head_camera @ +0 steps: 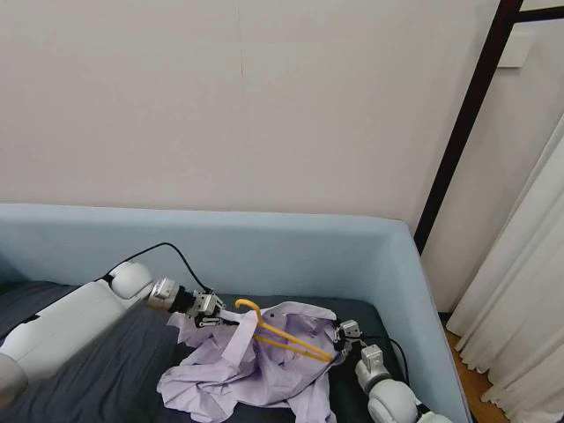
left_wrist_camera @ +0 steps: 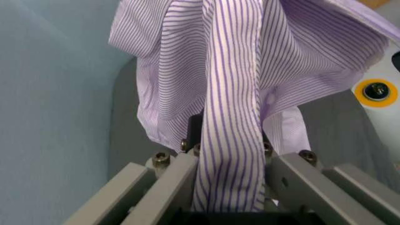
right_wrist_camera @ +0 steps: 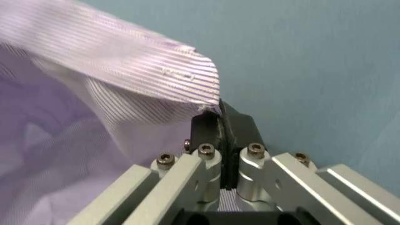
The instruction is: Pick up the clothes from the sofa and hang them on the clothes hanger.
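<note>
A lilac striped shirt (head_camera: 256, 370) lies crumpled on the dark sofa seat (head_camera: 106, 370), with a yellow clothes hanger (head_camera: 278, 333) resting across it. My left gripper (head_camera: 210, 315) is shut on a band of the shirt (left_wrist_camera: 228, 154) at the garment's left side. In the left wrist view the fabric runs between the fingers (left_wrist_camera: 178, 168). My right gripper (head_camera: 345, 337) is at the shirt's right side, shut on a thin edge of the shirt (right_wrist_camera: 156, 79). The black pads (right_wrist_camera: 218, 131) are pressed together on the cloth.
The sofa has a light blue padded back (head_camera: 229, 242) and right arm (head_camera: 414, 308). A pale wall (head_camera: 247, 97) rises behind it. A dark door frame (head_camera: 463, 123) and white curtains (head_camera: 529, 308) stand to the right. A black cable (head_camera: 172, 256) loops over my left arm.
</note>
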`<state>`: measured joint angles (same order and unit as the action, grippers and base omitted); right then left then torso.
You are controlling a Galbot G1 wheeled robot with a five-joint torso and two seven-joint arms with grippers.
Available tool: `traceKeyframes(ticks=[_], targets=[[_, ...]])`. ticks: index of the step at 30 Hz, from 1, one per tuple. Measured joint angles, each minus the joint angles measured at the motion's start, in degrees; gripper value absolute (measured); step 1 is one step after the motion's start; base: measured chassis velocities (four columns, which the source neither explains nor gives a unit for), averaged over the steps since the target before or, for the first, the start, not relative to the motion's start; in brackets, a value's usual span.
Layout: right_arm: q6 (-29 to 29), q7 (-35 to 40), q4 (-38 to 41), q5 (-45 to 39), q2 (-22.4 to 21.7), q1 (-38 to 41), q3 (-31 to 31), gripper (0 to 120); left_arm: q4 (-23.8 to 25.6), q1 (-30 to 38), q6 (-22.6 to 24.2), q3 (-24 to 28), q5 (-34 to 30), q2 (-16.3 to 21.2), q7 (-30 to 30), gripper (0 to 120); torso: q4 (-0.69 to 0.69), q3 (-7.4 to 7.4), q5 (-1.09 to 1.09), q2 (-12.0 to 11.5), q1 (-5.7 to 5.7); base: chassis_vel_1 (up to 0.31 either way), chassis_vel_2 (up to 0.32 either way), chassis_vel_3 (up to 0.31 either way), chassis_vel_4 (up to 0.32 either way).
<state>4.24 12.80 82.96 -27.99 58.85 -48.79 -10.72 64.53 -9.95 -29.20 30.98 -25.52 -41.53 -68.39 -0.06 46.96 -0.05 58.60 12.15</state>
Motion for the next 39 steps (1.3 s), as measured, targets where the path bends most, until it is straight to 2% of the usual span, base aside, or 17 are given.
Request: traceKeyframes(ticks=[6, 12, 15, 20, 25, 31, 39], targets=[[-0.74, 0.46, 4.44, -0.48, -2.56, 0.06, -0.53, 0, -0.7, -0.14, 0.05, -1.0, 1.31, 0.29, 0.28, 1, -0.01, 0.0, 0.01, 0.0, 0.0, 0.0, 0.0, 0.0, 0.0], [-2.21, 1.82, 12.73, -0.48, -7.84, -2.51, -0.13, 0, -2.41, -0.95, 0.77, -2.39, 2.44, 0.16, 2.42, 1, -0.01, 0.0, 0.0, 0.0, 0.0, 0.0, 0.0, 0.0, 0.0], [-3.5, 1.88, 17.13, -0.68, -11.26, -3.77, 1.21, 0, -3.0, -0.93, 1.56, -2.91, 1.53, 0.14, 3.32, 1, -0.02, 0.0, 0.01, 0.0, 0.0, 0.0, 0.0, 0.0, 0.0], [-4.9, 2.11, 20.36, -1.44, -14.22, -3.4, 2.32, 0, -2.84, -0.02, 2.63, -2.86, -0.85, 0.48, 3.45, 1, -0.02, -0.01, 0.0, 0.0, 0.0, 0.0, 0.0, 0.0, 0.0], [-5.52, 2.49, 21.25, -1.76, -14.82, -2.79, 2.72, 0, -2.72, 1.31, 3.58, -2.22, -1.03, 0.8, 3.43, 1, -0.01, 0.0, 0.01, 0.0, 0.0, 0.0, 0.0, 0.0, 0.0], [-6.34, 2.81, 24.37, -1.82, -15.22, -3.78, 3.99, 0, 0.3, 1.13, 6.42, -2.45, 1.41, 2.09, 4.16, 1, 0.0, -0.01, 0.01, 0.0, -0.01, 0.0, 0.0, 0.0, 0.0], [-6.46, 2.45, 27.48, -1.36, -16.54, -6.14, 5.53, 0, -1.27, 0.3, 7.12, -3.96, 3.01, 2.45, 6.14, 1, -0.01, 0.0, 0.0, 0.0, 0.0, 0.0, 0.0, 0.0, 0.0]])
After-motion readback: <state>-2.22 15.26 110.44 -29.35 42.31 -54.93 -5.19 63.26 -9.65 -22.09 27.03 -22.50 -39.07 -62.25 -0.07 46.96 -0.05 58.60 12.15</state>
